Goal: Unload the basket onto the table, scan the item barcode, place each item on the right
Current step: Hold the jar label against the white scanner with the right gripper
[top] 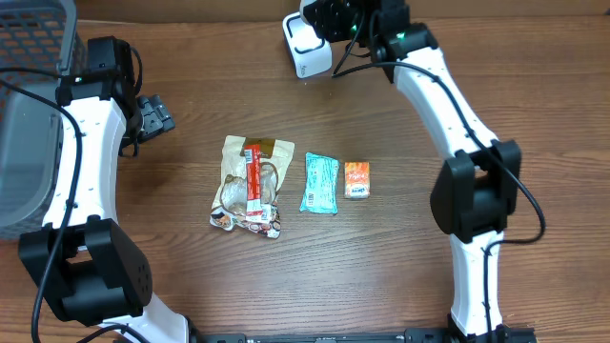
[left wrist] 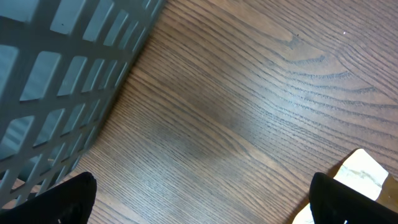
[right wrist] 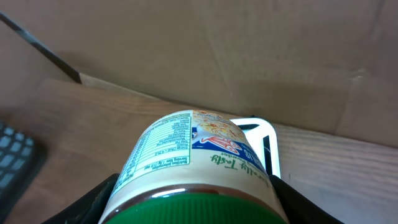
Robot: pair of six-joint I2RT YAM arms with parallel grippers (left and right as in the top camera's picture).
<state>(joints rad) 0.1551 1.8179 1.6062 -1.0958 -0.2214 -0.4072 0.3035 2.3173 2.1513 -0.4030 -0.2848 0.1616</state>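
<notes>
My right gripper (right wrist: 193, 202) is shut on a jar (right wrist: 186, 155) with a green lid (right wrist: 193, 208) and a cream label, a finger pressed on each side. The jar lies tilted, its far end just in front of the white barcode scanner (right wrist: 266, 146). From overhead, the right gripper (top: 348, 24) hangs at the table's far edge next to the scanner (top: 307, 46), and the jar is hidden under the wrist. My left gripper (top: 152, 114) is open and empty above bare wood; in its own view its fingertips (left wrist: 68, 199) stand wide apart.
A grey mesh basket (top: 29, 124) stands at the far left, close to the left arm, basket wall (left wrist: 56, 81). Mid-table lie a snack bag (top: 250, 184), a teal packet (top: 321, 182) and a small orange box (top: 357, 179). A cardboard wall (right wrist: 217, 56) rises behind the scanner.
</notes>
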